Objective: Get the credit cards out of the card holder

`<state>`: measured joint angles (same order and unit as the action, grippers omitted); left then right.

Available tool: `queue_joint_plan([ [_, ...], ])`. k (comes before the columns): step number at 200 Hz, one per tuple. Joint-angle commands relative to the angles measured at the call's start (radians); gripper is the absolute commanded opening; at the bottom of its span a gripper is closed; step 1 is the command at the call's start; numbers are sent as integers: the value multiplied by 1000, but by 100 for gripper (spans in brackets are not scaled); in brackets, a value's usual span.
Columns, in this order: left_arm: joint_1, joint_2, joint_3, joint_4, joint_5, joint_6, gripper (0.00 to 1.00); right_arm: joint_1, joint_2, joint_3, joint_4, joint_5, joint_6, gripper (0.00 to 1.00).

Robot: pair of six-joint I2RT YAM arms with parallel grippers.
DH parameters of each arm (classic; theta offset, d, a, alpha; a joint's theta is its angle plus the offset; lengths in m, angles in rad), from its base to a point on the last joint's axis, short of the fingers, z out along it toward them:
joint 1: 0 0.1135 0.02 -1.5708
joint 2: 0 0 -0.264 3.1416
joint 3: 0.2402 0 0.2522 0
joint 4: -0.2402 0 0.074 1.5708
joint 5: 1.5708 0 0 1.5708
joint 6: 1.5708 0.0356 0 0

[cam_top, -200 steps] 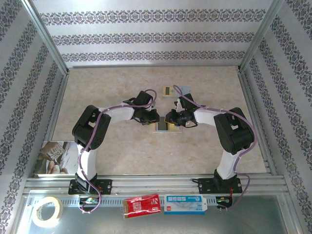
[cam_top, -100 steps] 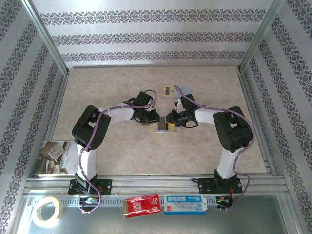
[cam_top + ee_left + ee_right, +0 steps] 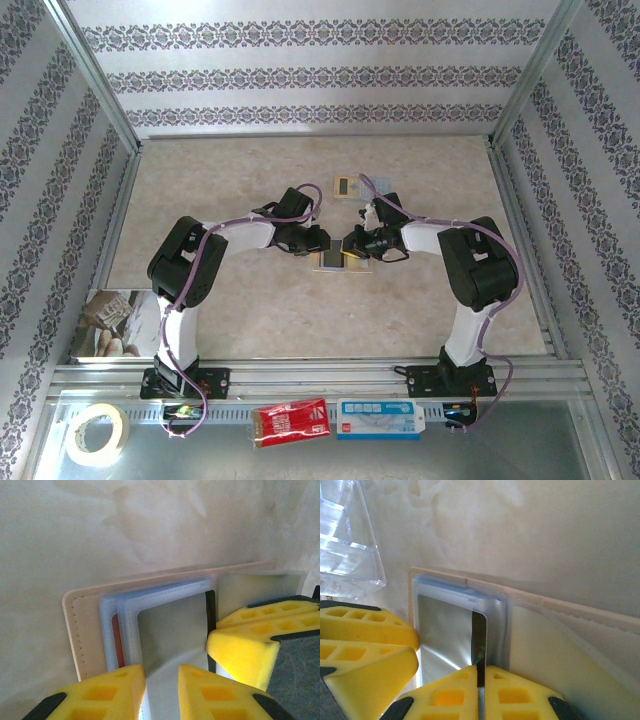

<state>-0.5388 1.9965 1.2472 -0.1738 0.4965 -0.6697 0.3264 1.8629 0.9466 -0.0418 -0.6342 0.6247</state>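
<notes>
Lying open and flat on the table point(image 3: 250, 320), about mid-table between the two arms, is the card holder point(image 3: 341, 262). It has a tan stitched outside point(image 3: 82, 630) and a pale blue-grey pocket layer inside. A glossy card point(image 3: 170, 630) sits in the pocket: grey reflective face, thin dark edge on its right side. A sliver of a reddish card point(image 3: 116, 640) peeks from the slot at the left of the pocket; the rest of it is hidden. The left gripper point(image 3: 316, 243) comes in from the left onto the holder's left edge. In the left wrist view its yellow fingers point(image 3: 112, 692) stand a little apart with the holder's pocket showing in the gap between them, so nothing is pinched yet. The right gripper point(image 3: 352, 246) comes in from the right, just beside the left one, almost tip to tip over the holder. Its fingers point(image 3: 445, 695) are pressed together on the glossy card's dark edge, a thin dark line showing between the pads. That card still lies mostly inside the pocket. The holder's other flap point(image 3: 560, 645) spreads pale to the right. A yellow-and-pale-blue gadget with a small screen point(image 3: 346, 187) lies just far of the grippers, apart from the holder. A clear plastic piece point(image 3: 345, 535) shows at the upper left of the right wrist view.
</notes>
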Motion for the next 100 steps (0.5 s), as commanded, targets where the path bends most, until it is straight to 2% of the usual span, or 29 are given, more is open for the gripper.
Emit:
queue_joint_plan([
  [1, -8, 27, -42, -75, -75, 22, 27, -26, -27, -35, -22, 30, -23, 9],
  [100, -9, -14, 21, -118, -45, 50, 27, -30, -50, -52, -25, 54, -26, 7],
])
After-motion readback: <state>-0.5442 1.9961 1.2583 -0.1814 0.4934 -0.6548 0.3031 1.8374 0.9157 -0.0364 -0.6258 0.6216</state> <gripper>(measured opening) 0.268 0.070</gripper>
